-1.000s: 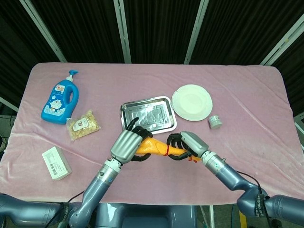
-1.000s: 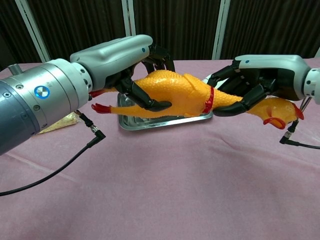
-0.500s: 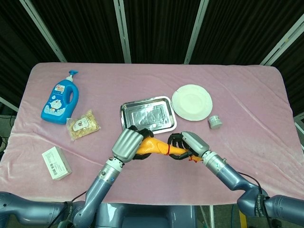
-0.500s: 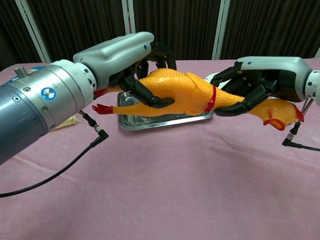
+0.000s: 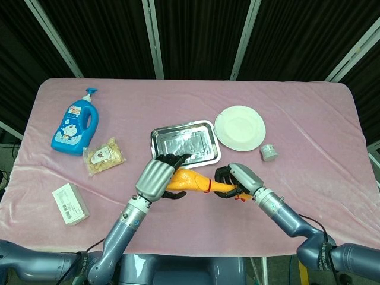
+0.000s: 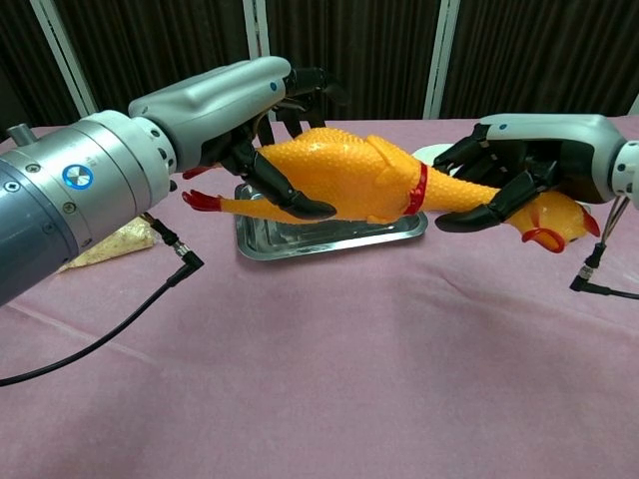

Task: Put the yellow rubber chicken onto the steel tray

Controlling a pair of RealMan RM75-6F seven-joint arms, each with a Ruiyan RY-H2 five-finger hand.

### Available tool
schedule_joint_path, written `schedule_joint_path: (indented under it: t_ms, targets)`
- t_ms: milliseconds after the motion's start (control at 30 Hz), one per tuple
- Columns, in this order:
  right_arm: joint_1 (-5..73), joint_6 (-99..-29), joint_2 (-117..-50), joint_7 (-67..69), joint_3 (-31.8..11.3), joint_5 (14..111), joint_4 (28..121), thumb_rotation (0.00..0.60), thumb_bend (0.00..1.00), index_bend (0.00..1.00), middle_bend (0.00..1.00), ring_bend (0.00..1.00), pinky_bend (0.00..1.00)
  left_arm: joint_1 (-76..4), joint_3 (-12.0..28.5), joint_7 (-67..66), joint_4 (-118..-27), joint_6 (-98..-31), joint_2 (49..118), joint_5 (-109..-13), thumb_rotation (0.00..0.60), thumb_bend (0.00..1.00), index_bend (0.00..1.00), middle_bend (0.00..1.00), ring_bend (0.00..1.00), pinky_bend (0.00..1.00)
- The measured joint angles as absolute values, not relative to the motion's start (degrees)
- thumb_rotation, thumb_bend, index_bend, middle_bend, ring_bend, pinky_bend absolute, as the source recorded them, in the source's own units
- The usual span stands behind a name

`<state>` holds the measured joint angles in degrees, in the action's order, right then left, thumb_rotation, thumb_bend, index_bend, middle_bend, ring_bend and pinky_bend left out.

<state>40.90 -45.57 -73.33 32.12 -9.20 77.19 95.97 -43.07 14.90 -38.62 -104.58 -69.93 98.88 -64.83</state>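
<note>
The yellow rubber chicken [image 5: 191,183] hangs level above the pink cloth, just in front of the steel tray [image 5: 178,144]. My left hand [image 5: 155,179] grips its body from the left. My right hand [image 5: 237,180] holds its neck past the red collar. In the chest view the chicken [image 6: 349,185] spans between the left hand [image 6: 235,110] and the right hand [image 6: 529,160], its red feet pointing left and its head at the right. Behind and below it lies the tray [image 6: 329,238], with nothing on it.
A blue detergent bottle [image 5: 76,126], a snack bag [image 5: 104,157] and a white box [image 5: 70,203] lie at the left. Right of the tray are a white plate [image 5: 240,127] and a small round tin [image 5: 269,152]. A black cable [image 6: 150,299] trails across the cloth.
The chicken has stayed at about the same height in both hands. My left hand has shifted a little to the left, its fingers opening wider. The right hand has barely moved.
</note>
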Motion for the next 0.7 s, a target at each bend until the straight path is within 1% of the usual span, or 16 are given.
schedule_joint_path:
  t_ms: [133, 200, 267, 333, 467, 600, 700]
  targets:
    - [40.90, -45.49, -73.35, 32.27, -9.22, 77.25, 95.83, 0.600, 0.69, 0.94, 0.73, 0.74, 0.85, -43.16, 14.64, -38.54, -104.55, -69.88, 98.84, -64.62, 0.600, 0.01, 0.18, 0.29, 0.26, 0.36]
    - [40.92, -45.39, -73.42, 32.41, -9.22, 77.27, 95.72, 0.600, 0.69, 0.94, 0.73, 0.74, 0.85, -43.24, 14.52, -38.53, -104.57, -69.70, 98.75, -64.27, 0.600, 0.04, 0.21, 0.30, 0.26, 0.36]
    - [40.96, -45.27, -73.46, 32.46, -9.20, 77.31, 95.60, 0.600, 0.69, 0.94, 0.73, 0.74, 0.85, -43.35, 14.48, -38.51, -104.58, -69.61, 98.73, -64.04, 0.600, 0.11, 0.24, 0.33, 0.29, 0.37]
    - [40.97, -45.19, -73.56, 32.45, -9.13, 77.35, 95.41, 0.600, 0.69, 0.94, 0.73, 0.74, 0.85, -43.43, 14.53, -38.30, -104.62, -69.59, 98.77, -63.96, 0.600, 0.20, 0.29, 0.38, 0.34, 0.40]
    - [40.98, -45.09, -73.76, 32.23, -8.99, 77.43, 95.11, 0.600, 0.69, 0.94, 0.73, 0.74, 0.85, -43.65, 14.62, -37.95, -104.44, -69.62, 99.08, -63.78, 0.600, 0.33, 0.37, 0.47, 0.41, 0.46]
    - [41.00, -44.95, -73.84, 32.08, -8.90, 77.43, 94.95, 0.600, 0.69, 0.95, 0.73, 0.74, 0.85, -43.94, 14.66, -37.69, -104.14, -69.49, 99.47, -63.62, 0.600, 0.49, 0.54, 0.63, 0.56, 0.60]
    - [40.99, -44.87, -73.88, 32.15, -8.89, 77.38, 94.91, 0.600, 0.69, 0.95, 0.73, 0.74, 0.85, -44.05, 14.82, -36.92, -103.53, -69.91, 100.06, -64.36, 0.600, 0.57, 0.64, 0.73, 0.65, 0.68]
